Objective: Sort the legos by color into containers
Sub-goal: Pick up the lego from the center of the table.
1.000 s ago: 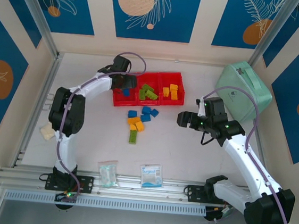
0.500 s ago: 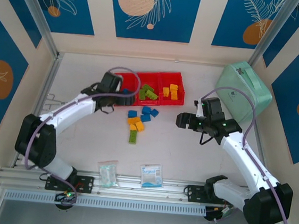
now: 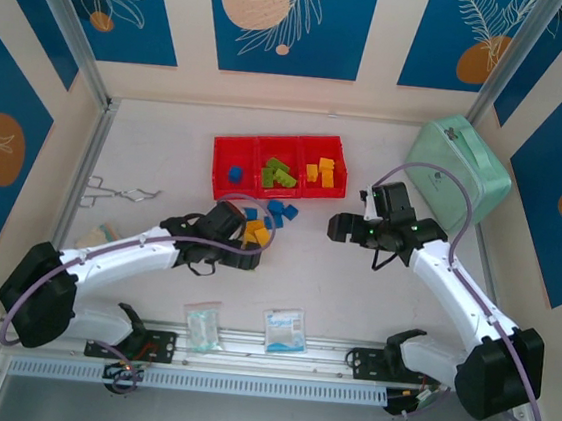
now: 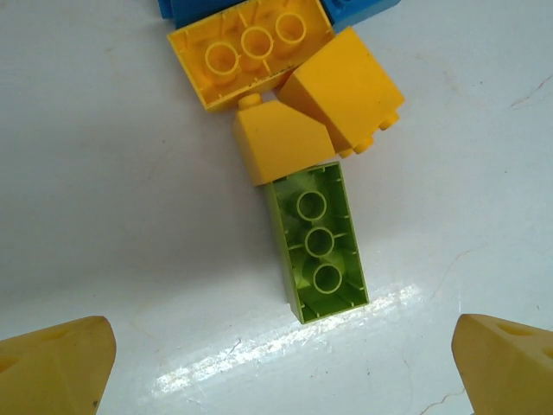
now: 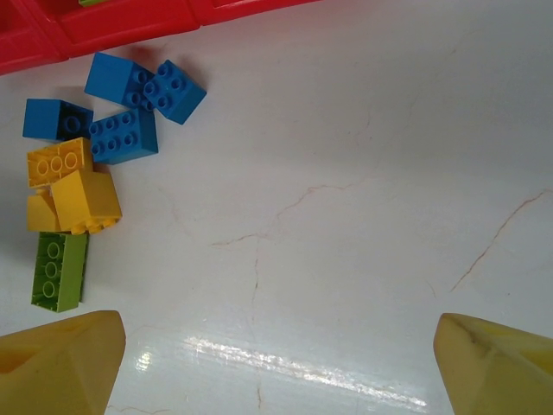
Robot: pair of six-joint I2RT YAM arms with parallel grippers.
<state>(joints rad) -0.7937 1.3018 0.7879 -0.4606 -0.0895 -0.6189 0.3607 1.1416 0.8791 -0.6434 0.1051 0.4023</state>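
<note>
The long red three-bin plastic tray is part filled; blue, yellow, green plastic bricks lie loose just before it. The left claw and right claw gape empty.

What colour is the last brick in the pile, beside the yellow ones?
That brick is light green; clearest in the left wrist view.

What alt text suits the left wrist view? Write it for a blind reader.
A green lego lies underside up on the white table, centred between the yellow fingertips of the open left gripper. Three yellow legos cluster just beyond it, with blue legos at the top edge.
</note>
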